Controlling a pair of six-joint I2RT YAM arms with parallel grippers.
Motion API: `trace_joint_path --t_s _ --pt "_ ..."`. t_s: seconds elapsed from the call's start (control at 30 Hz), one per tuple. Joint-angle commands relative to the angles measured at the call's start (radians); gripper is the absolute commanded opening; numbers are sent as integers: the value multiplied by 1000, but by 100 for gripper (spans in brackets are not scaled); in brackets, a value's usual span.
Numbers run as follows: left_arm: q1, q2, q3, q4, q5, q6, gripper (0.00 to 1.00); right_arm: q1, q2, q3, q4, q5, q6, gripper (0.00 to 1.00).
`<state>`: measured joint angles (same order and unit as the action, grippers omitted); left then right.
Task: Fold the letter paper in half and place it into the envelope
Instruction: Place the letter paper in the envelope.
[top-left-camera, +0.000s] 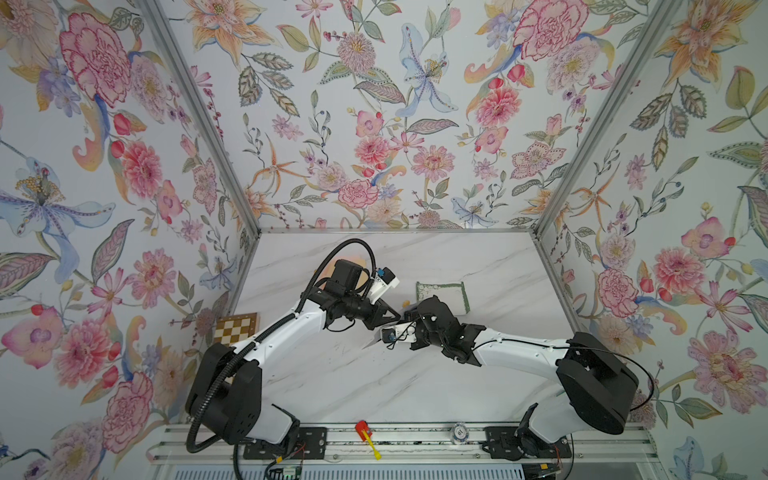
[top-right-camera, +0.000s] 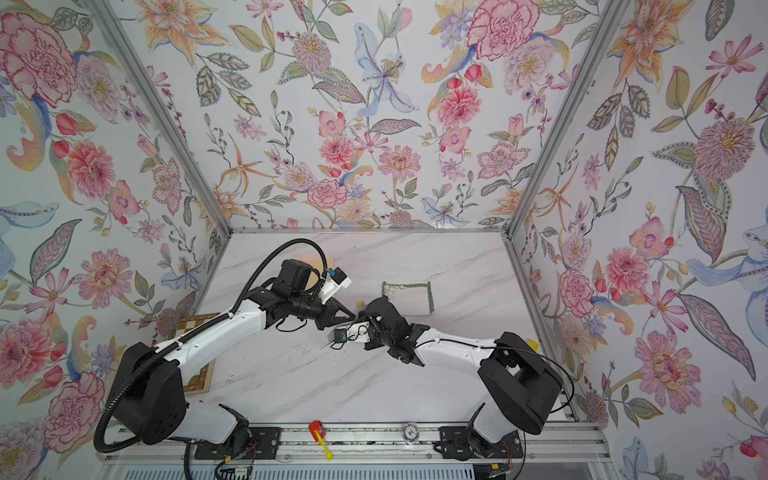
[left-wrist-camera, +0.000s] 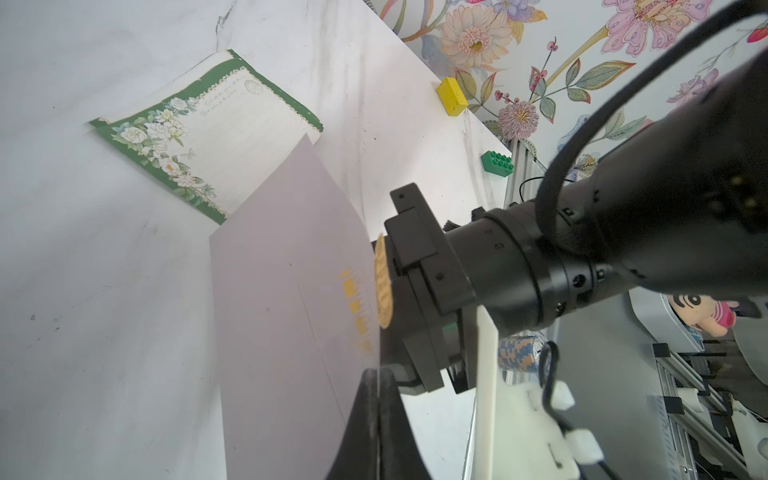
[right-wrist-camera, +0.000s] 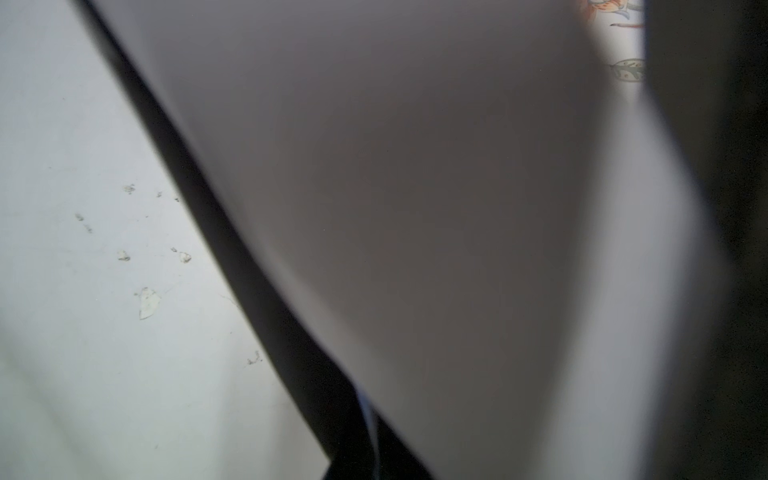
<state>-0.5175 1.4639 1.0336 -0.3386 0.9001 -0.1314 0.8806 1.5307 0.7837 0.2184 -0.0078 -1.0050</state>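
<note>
The letter paper (left-wrist-camera: 216, 137), cream with a green floral border, lies flat on the marble table (top-left-camera: 332, 374) at the back right, also in both top views (top-left-camera: 442, 295) (top-right-camera: 409, 297). One edge shows two layers. The pale lilac envelope (left-wrist-camera: 282, 316), with gold lettering and a gold seal (left-wrist-camera: 383, 282), is held up on edge at mid-table. My left gripper (left-wrist-camera: 379, 382) is shut on its edge. Opposite it, my right gripper (right-wrist-camera: 370, 419) is shut on the envelope (right-wrist-camera: 415, 208) by the seal. In a top view the two grippers meet tip to tip (top-left-camera: 395, 319) (top-left-camera: 409, 312).
A chessboard (top-left-camera: 237, 328) lies at the left edge under the left arm. A yellow brick (left-wrist-camera: 451, 96) and a green brick (left-wrist-camera: 496, 163) sit at the table's right edge. On the front rail are a red-and-yellow tool (top-left-camera: 365, 434) and a poker chip stack (top-left-camera: 458, 432).
</note>
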Motion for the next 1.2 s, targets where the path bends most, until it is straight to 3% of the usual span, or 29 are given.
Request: trace_joint_path --t_s 0.0,0.33,0.6,1.17 --pt "2 -36 -9 30 46 -14 0 -11 -34 -24 21 -45 18 0" --pt "13 -24 -17 30 40 -13 0 -3 -64 -26 -74 -17 -39 0" --pt "14 -8 -14 30 52 -12 0 27 -97 -42 -88 -70 -65 0" --pt "14 -16 -14 24 66 -10 0 90 -20 -24 -89 91 -132 6"
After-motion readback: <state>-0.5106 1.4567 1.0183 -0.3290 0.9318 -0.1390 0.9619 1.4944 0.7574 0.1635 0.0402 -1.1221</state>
